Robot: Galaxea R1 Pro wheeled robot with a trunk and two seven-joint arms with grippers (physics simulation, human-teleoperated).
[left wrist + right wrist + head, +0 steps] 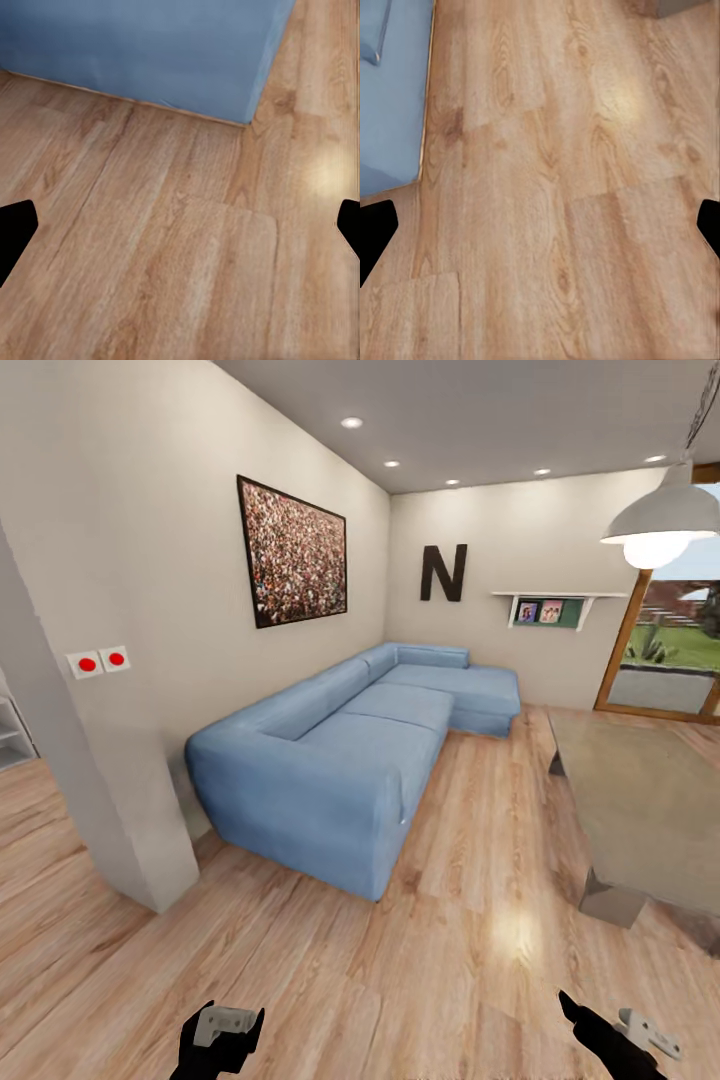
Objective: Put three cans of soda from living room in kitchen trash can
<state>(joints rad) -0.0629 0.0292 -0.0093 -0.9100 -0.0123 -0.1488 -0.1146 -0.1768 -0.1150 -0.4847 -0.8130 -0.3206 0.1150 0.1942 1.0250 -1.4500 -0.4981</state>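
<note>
I am in the living room, over a warm wood-plank floor (470, 920). The cans of soda and the tash can are out of view, and so is the kitchen. My left gripper (222, 1032) hangs low at the near left, open, with its black fingertips (15, 229) far apart over bare planks in the left wrist view. My right gripper (615, 1032) hangs low at the near right, also open and empty, its fingertips (376, 229) spread wide above the floor.
A long blue corner sofa (350, 760) runs along the left wall, its near end close ahead. A white wall corner (120, 800) juts out at left. A low grey table (650, 810) stands at right under a pendant lamp (660, 520). Open floor lies between sofa and table.
</note>
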